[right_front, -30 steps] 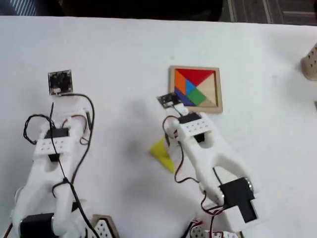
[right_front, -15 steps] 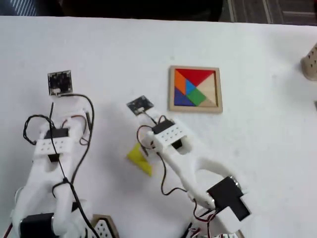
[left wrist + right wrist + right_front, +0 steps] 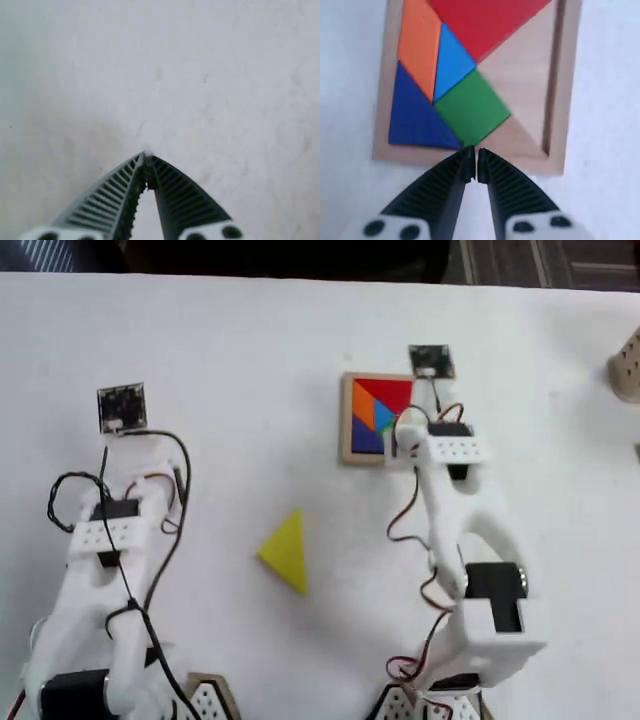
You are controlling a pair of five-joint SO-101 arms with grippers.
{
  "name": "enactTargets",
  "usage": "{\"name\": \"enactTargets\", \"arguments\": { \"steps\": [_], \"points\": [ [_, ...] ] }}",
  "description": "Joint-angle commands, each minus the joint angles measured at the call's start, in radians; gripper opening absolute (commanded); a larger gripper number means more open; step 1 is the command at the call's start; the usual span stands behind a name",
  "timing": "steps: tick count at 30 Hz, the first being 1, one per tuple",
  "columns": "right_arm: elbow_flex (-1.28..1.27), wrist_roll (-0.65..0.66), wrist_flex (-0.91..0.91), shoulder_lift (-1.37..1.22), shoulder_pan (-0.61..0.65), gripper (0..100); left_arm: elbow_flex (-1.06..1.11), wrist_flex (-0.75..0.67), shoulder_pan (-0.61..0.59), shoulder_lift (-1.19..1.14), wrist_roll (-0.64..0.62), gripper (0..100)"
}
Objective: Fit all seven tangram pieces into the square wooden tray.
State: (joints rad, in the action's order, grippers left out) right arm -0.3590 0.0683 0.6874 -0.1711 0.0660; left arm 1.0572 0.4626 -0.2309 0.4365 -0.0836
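The square wooden tray (image 3: 560, 100) holds a red triangle (image 3: 485, 25), an orange piece (image 3: 420, 45), a light blue triangle (image 3: 452, 60), a dark blue triangle (image 3: 415, 117) and a green square (image 3: 470, 107). Bare wood shows beside them. My right gripper (image 3: 472, 155) is shut and empty, its tips at the tray's near rim. From above, the right arm (image 3: 445, 450) covers the tray's (image 3: 347, 425) right part. A yellow triangle (image 3: 285, 552) lies on the table between the arms. My left gripper (image 3: 146, 159) is shut over bare white table.
The left arm (image 3: 105, 530) stands at the left with loose black cables. A perforated wooden object (image 3: 628, 365) sits at the far right edge. The table's far edge runs along the back.
The right arm first swung left, and the yellow triangle slid left with it. It then swung right to the tray with nothing in its gripper. The left arm stayed still.
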Motion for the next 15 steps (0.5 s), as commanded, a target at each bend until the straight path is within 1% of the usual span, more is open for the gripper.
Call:
{"name": "enactTargets", "arguments": {
  "steps": [1, 4, 8, 10, 15],
  "points": [
    [0.152, -0.005, -0.079, -0.074, -0.033, 1.8, -0.008, -0.025, -0.007, -0.002, -0.008, 2],
    [0.288, 0.0, -0.045, -0.177, -0.053, 3.2, -0.008, -0.025, -0.007, -0.002, -0.008, 2],
    [0.488, -0.005, 0.061, -0.306, -0.077, 13.8, -0.008, -0.025, -0.007, -0.002, -0.008, 2],
    [0.578, -0.005, 0.101, -0.372, -0.087, 17.4, -0.008, -0.025, -0.007, -0.002, -0.008, 2],
    [0.789, 0.002, 0.199, -0.536, -0.099, 16.1, -0.008, -0.025, -0.007, -0.002, -0.008, 2]
  ]
}}
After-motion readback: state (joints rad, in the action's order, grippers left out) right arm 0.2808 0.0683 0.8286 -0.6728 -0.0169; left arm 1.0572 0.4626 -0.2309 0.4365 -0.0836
